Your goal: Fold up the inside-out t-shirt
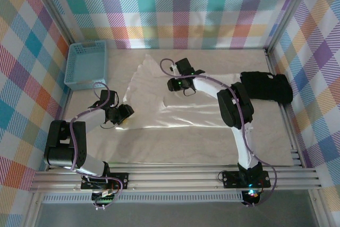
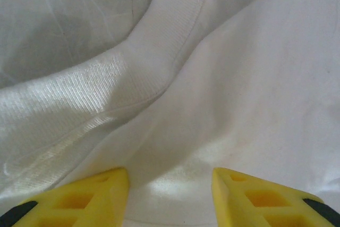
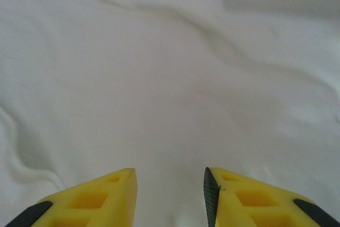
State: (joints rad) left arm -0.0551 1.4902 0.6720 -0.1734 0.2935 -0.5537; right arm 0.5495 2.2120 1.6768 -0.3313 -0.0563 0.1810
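Top external view: t-shirt (image 1: 175, 111) spread on the worktop (image 1: 212, 143), left fingers (image 2: 93, 194) and right fingers (image 3: 98, 196) apart over it, edge-pinching likely next.

Pretty clearly a robotics lab test cell, not anyone's home. There's a pale beige tabletop (image 1: 186, 147) boxed in by bright plaid-printed cloth wall panels (image 1: 186, 3) on silver metal frame posts (image 1: 56, 11). Two black-and-white robot arms, left (image 1: 79, 128) and right (image 1: 236, 110), are bolted to slotted silver aluminium rails (image 1: 175, 176) along the near edge.
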